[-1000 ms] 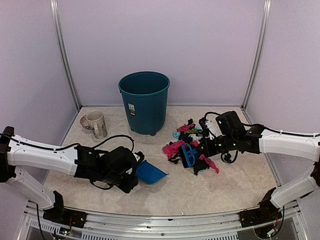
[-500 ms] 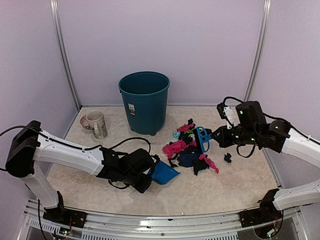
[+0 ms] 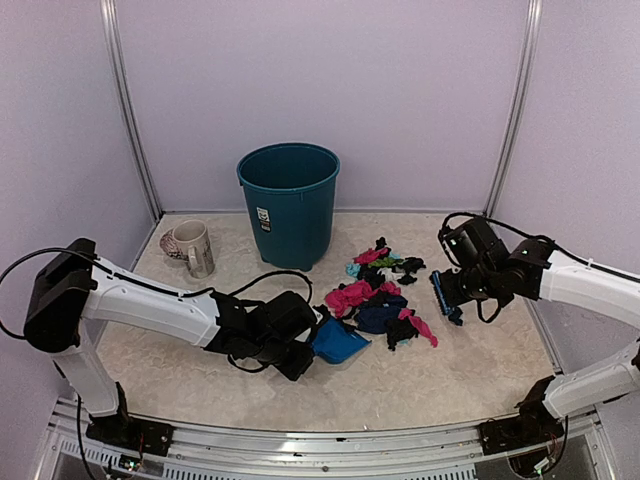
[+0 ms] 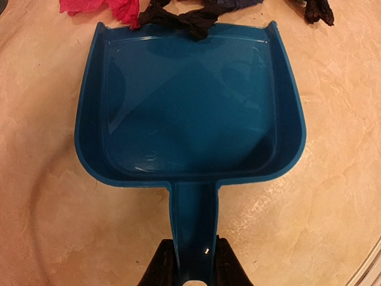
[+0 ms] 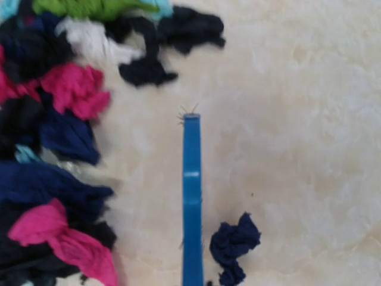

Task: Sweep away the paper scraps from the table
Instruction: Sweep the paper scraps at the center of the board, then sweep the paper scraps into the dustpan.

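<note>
Loosely heaped right of centre on the table point(image 3: 460, 372): crumpled paper scraps point(image 3: 372, 298), magenta, black, navy, teal, some green and white; one navy bit apart beside the brush point(image 5: 191, 196). Left fingers point(image 4: 159, 271) clamped on dustpan handle point(image 4: 193, 226), right fingers point(image 3: 458, 288) clamped on brush.

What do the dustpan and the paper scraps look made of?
The dustpan looks like moulded plastic: glossy blue, with sharp reflections across its floor. The paper scraps look like thin matte paper, perhaps tissue: crumpled, ragged-edged, no sheen.
</note>
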You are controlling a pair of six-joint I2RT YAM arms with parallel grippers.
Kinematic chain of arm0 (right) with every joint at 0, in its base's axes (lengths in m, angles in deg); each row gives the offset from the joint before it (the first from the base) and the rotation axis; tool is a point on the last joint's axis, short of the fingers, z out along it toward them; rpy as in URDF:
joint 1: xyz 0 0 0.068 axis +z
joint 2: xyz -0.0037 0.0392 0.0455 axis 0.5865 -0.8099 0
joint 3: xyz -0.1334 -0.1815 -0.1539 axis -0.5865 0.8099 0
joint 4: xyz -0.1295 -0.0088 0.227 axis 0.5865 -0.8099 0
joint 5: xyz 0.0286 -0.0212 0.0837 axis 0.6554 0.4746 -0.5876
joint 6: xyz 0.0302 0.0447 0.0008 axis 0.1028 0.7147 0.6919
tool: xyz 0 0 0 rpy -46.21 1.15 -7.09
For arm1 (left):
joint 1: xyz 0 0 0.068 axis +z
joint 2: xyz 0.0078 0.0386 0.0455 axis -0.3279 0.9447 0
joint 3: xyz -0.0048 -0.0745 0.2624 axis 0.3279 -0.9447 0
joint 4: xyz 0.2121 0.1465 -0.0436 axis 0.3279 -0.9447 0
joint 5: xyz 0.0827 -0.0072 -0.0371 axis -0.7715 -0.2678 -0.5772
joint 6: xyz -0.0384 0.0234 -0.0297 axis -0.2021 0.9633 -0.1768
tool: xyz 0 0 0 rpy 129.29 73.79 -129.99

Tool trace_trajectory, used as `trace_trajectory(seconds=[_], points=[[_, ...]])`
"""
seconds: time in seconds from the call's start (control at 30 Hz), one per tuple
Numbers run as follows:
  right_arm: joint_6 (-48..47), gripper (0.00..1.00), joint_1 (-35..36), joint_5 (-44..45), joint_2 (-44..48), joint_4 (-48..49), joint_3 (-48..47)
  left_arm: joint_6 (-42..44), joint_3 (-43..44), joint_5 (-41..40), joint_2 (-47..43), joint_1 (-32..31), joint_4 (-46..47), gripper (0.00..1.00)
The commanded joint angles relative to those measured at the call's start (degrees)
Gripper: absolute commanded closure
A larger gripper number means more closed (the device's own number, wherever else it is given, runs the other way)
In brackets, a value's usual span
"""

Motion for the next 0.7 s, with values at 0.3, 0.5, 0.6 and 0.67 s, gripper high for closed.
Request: trace_trajectory(seconds=[0.3, 0.5, 0.6, 0.67], points=[[1.5, 1.0, 3.0, -7.4, -12.0, 2.6, -2.1, 1.7, 0.1, -1.4, 3.1, -2.9, 4.2, 1.0], [1.2, 1.0, 5.6, -10.2, -16.1, 4.2, -5.1, 2.4, 0.2, -0.9, 3.8, -2.9, 5.2, 1.0], [1.3, 1.0, 7.9, -11.2, -18.2, 4.2, -7.7, 2.9, 0.9, -0.9, 4.4, -2.8, 5.1, 1.0], [1.5, 1.0, 9.7, -11.9, -19.4, 4.2, -9.4, 3.1, 1.2, -0.8, 4.7, -2.9, 5.2, 1.0]])
